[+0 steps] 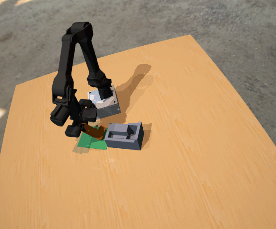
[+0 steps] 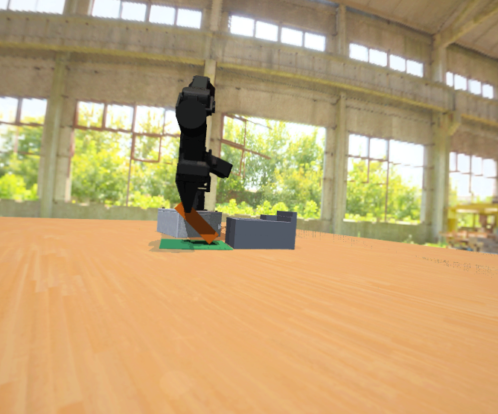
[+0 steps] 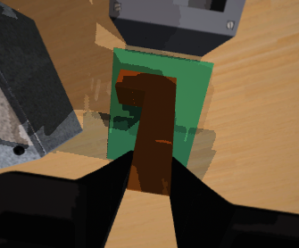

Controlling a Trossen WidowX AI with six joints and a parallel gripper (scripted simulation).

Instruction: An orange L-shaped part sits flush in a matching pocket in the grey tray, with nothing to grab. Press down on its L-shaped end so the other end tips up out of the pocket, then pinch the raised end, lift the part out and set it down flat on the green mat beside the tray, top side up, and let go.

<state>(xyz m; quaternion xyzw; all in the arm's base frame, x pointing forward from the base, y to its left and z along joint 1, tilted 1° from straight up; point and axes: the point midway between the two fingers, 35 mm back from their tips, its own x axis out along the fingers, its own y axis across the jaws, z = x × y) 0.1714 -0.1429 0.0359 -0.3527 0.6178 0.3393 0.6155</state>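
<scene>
One end of the orange part [image 1: 91, 131] [image 2: 201, 225] [image 3: 157, 129] is pinched in the jaws [image 1: 83, 125] [image 2: 187, 210], and the L end hangs low over the green mat [image 1: 86, 142] [image 2: 173, 244] [image 3: 194, 89]. The part is out of the grey tray [image 1: 123, 144] [image 2: 260, 233] [image 3: 171, 37], and the pocket has nothing in it. So I think the job is at the setting-down step, near its end. The part is not flat. It leans, with the held end up and the L end down, close to the mat. I can't tell for sure if that low end touches the mat.

The jaws are only partly open, just as wide as the part is thick there. One finger presses on each side of it. They look to touch nothing else.

The next move, I think, is to bring the high end down so the whole part lies flat, top side up. Then the jaws can open and let go. If they open too soon, the high end could drop, and the part could slide or bump the tray, which is right beside the mat.
</scene>
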